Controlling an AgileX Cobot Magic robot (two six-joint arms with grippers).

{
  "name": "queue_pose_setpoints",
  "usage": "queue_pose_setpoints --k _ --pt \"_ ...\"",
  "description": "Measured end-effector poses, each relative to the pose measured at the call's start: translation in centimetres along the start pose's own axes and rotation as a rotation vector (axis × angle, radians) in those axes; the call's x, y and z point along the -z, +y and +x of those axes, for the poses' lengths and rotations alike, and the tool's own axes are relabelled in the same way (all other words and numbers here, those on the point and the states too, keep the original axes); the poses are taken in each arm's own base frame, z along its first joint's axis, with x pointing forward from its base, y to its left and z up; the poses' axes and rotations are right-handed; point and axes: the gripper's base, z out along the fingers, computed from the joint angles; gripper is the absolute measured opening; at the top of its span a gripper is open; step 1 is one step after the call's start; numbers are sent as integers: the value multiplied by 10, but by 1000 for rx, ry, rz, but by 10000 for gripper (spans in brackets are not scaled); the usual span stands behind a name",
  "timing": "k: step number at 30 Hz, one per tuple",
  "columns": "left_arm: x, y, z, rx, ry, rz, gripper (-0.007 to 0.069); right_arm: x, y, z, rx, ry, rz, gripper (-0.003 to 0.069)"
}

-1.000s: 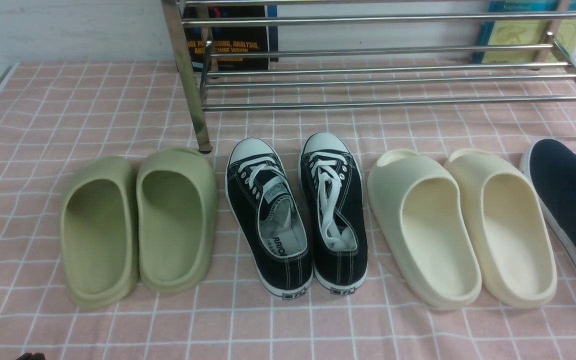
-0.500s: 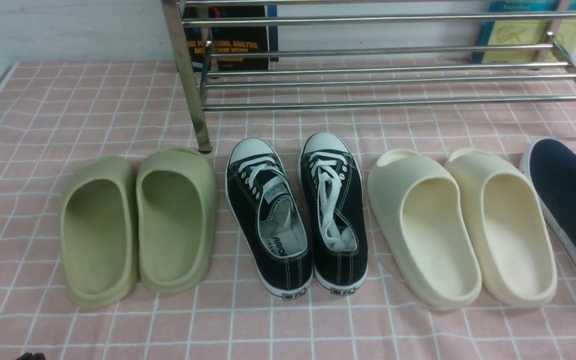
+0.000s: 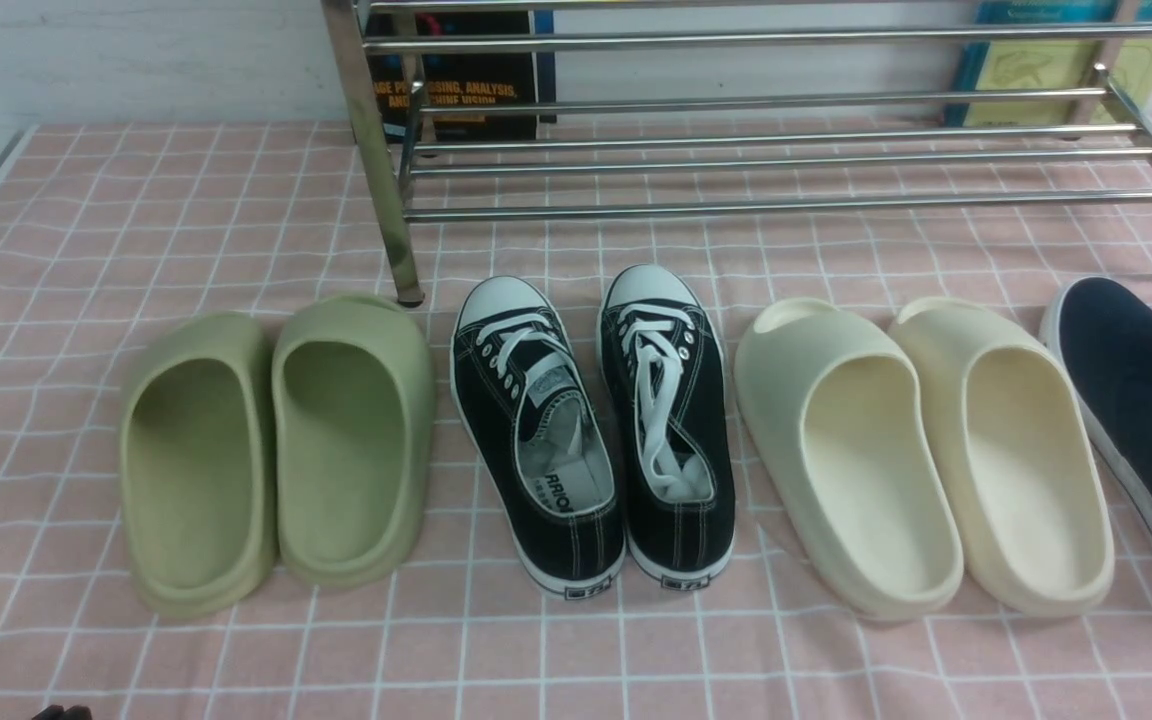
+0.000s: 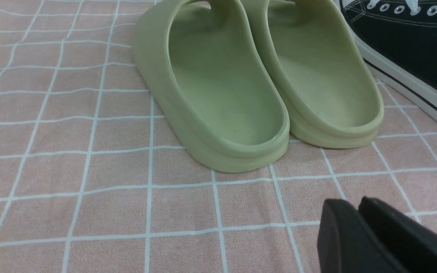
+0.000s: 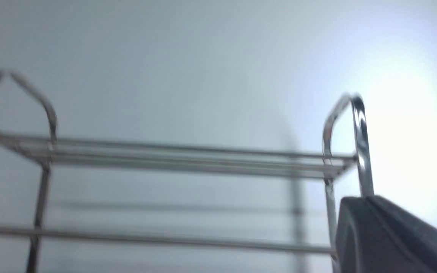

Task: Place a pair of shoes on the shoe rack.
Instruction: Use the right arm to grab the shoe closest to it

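- Shoes (image 3: 1136, 400) — the navy slip-ons — lie at the far right edge of the front view. One is cut by the border and the other is only a sliver at the edge. Their toes point at the rack and their heels face the robot, likely so that a hand can take each one by the heel.
- Rack (image 3: 776, 205) spans the upper middle to the upper right, just beyond the row of toes. No shoe shows on its bars, so a short lift forward should be enough.
- On the tabletop (image 3: 136, 200) the pairs stand in one row: green slides (image 3: 276, 450), lace-ups (image 3: 586, 430), cream slides (image 3: 926, 450), then the shoes. Each pair is set close side by side, which keeps mates together but leaves little room for a finger between them.
- Left hand (image 4: 359, 204) hangs low over the cloth near the green slides' heels. Its fingers are all but pressed together and nothing is in them. It is well apart from the shoes, so it looks parked rather than reaching.
- Right hand (image 5: 359, 204) shows in a blurred wrist view, raised and facing the rack. Its fingers are together and it holds nothing. It is on the shoes' side, so it is probably the one to reach first, and it must open before it does.
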Motion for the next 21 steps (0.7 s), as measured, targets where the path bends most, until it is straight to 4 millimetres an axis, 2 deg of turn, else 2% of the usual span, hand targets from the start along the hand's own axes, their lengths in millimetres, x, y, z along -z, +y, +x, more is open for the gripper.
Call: queue_pose_setpoints --k 4,7,11,12,13,14,15,16,17,18,20,21 --pt "0 0 0 0 0 0 94 -2 0 -4 -45 -8 -2 29" --pt "0 0 0 0 0 0 99 -20 1 -25 -41 6 0 30" --pt "0 0 0 0 0 0 105 -68 3 -74 -17 43 9 30" --pt "0 0 0 0 0 0 106 -78 3 -80 -9 66 12 30" --pt "0 0 0 0 0 0 107 -81 3 -82 -2 73 13 30" --pt "0 0 0 0 0 0 108 -105 2 -86 38 157 19 30" --pt "0 0 0 0 0 0 108 -108 2 -86 44 159 18 30" --pt "0 0 0 0 0 0 109 -124 1 -77 95 265 19 30" --pt "0 0 0 0 0 0 111 -136 -1 -58 146 388 13 30" --pt "0 0 0 0 0 0 111 -142 -2 -43 168 473 8 30" --pt "0 0 0 0 0 0 113 -149 -6 0 174 713 2 30" --pt "0 0 0 0 0 0 113 -149 -6 4 171 738 2 30"
